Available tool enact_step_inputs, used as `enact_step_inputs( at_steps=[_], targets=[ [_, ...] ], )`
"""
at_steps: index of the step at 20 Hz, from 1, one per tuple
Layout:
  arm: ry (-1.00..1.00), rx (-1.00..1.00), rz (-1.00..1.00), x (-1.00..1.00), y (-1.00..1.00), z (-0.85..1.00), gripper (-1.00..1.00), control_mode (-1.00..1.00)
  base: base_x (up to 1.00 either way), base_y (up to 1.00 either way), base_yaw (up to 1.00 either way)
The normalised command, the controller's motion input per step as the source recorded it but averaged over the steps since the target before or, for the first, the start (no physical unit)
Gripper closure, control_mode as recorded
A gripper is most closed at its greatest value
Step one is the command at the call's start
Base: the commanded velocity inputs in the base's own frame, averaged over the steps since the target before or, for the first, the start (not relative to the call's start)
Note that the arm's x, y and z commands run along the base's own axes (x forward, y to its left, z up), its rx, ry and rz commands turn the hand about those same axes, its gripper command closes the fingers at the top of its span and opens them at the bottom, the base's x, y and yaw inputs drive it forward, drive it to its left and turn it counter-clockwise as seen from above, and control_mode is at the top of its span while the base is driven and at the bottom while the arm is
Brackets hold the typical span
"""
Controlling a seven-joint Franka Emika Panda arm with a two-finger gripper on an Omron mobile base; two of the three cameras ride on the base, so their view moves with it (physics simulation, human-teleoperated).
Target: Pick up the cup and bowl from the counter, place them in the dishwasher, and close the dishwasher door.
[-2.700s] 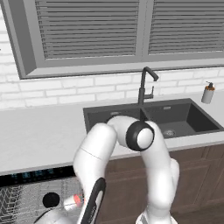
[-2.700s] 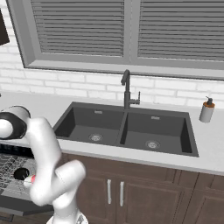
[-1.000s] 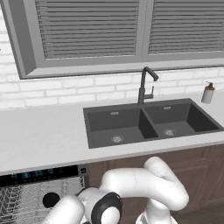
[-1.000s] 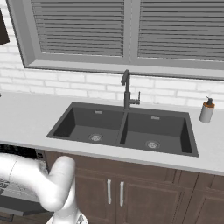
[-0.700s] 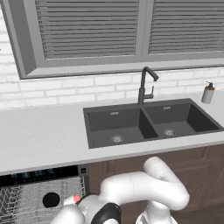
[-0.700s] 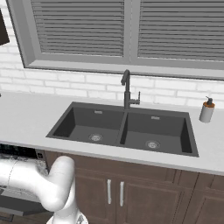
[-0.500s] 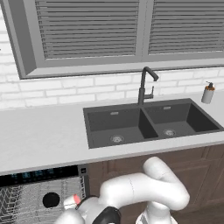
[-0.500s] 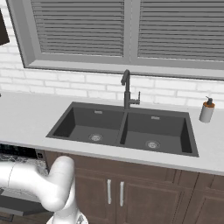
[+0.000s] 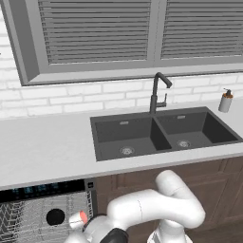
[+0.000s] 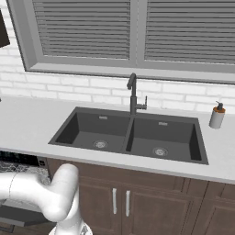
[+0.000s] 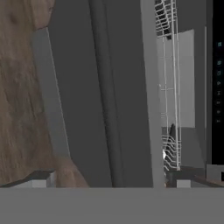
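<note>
Soap dispenser (image 9: 225, 101) right of faucet (image 9: 157, 91); blinds (image 9: 99, 29) shut.

We see the dishwasher (image 9: 33, 216) cut off by the left base view's lower edge, and our arm hides part of the cup (image 9: 79, 219).

The dishwasher (image 9: 42, 209) stands open under the light grey worktop (image 9: 47, 147), left of the dark double sink. On its grey wire rack the black bowl (image 9: 55, 217) lies beside the white, red-lined cup (image 9: 78, 219), tipped on its side. The dark grey dishwasher door (image 11: 118, 96) is not shut.
</note>
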Motion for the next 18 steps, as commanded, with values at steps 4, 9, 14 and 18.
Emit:
enact_step_inputs(
  at_steps=[4,9,14,18],
  targets=[
    [-0.16,0.0,0.09,0.77,-0.04,-0.41,-1.0,-1.0,0.0,0.0,0.0],
    [-0.04,-0.08,-0.01,1.0,-0.12,-0.46,-1.0,-1.0,0.0,0.0,0.0],
    [0.0,-0.16,-0.19,1.0,-0.05,-0.55,-1.0,-1.0,0.0,0.0,0.0],
    [0.0,-0.18,-0.25,1.0,-0.04,-0.67,-1.0,-1.0,0.0,0.0,0.0]
  ],
)
